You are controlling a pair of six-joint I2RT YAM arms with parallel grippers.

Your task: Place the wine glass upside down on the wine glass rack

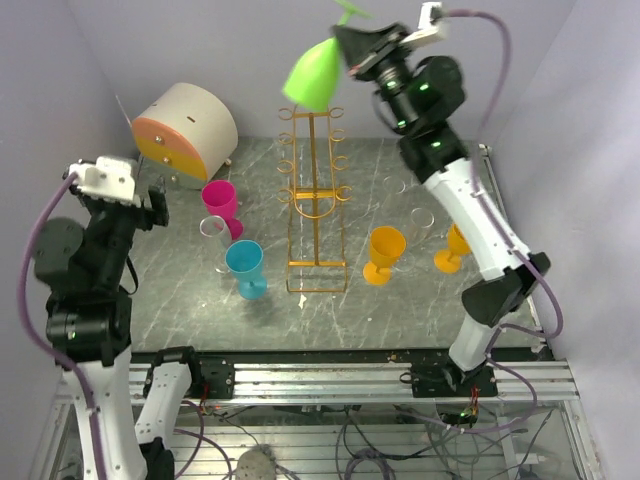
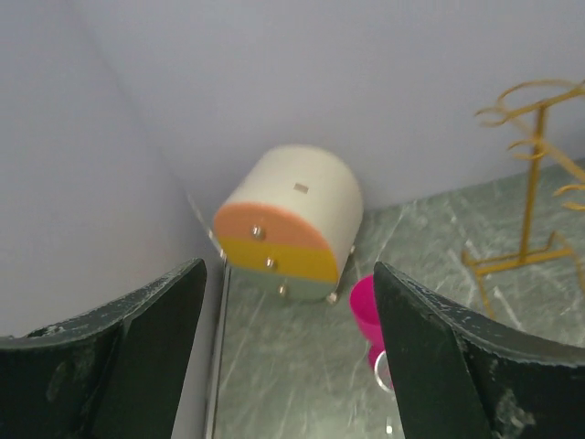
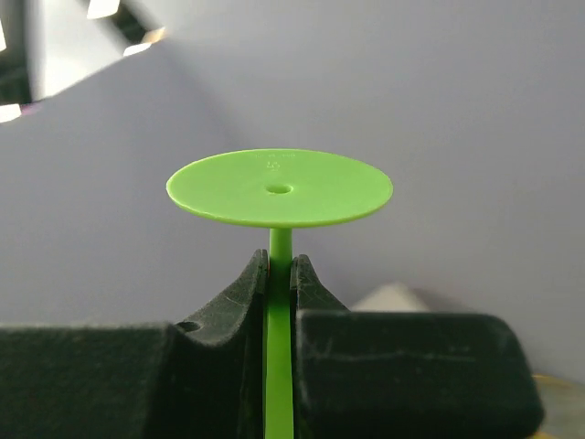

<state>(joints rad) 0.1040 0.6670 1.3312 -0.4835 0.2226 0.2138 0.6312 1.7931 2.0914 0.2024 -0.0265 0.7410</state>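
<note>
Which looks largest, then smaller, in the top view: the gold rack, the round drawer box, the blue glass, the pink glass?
1. gold rack, the longest.
2. round drawer box.
3. blue glass and pink glass: alike, not ranked.

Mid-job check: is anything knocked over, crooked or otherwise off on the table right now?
Nothing looks fallen or spilled. Only the green glass stands out: the right pincer grips its stem, and it hangs bowl-down but tilted, above the top of the rack.
</note>
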